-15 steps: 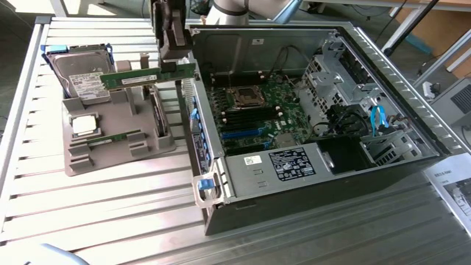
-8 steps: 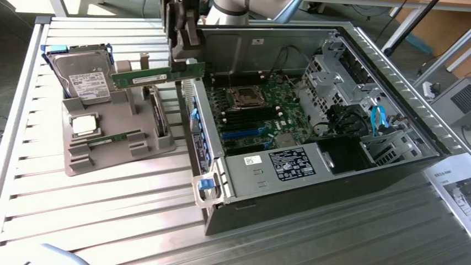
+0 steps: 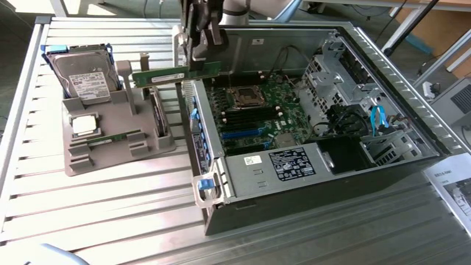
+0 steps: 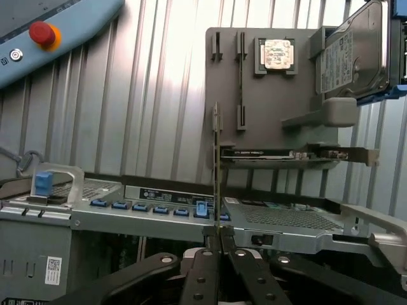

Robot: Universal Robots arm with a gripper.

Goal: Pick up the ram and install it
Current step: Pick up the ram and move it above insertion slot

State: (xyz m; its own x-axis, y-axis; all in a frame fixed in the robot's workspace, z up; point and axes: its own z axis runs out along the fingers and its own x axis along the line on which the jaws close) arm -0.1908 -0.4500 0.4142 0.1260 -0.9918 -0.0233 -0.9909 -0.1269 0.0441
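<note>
Currently the carrying step is in hand. Beside the computer case (image 3: 309, 199), on the exterior view's left, a grey holder (image 3: 103, 159) on the surface (image 3: 110, 215) carries a second stick (image 3: 110, 138). Above the case's left end wall, the pincer (image 3: 198, 58) is clamped on the ram (image 3: 165, 75), which hangs clear of everything. Inside the case lie the memory slots (image 3: 241, 117). Installation probably calls for aligning the ram's edge with one slot.

Sunlight is streaking across the ribbed metal tabletop (image 3: 110, 210), brightening its far corner. A cardboard box (image 3: 435, 25) is standing beyond it; a printed sheet (image 3: 450, 190) is lying at the exterior view's right.
</note>
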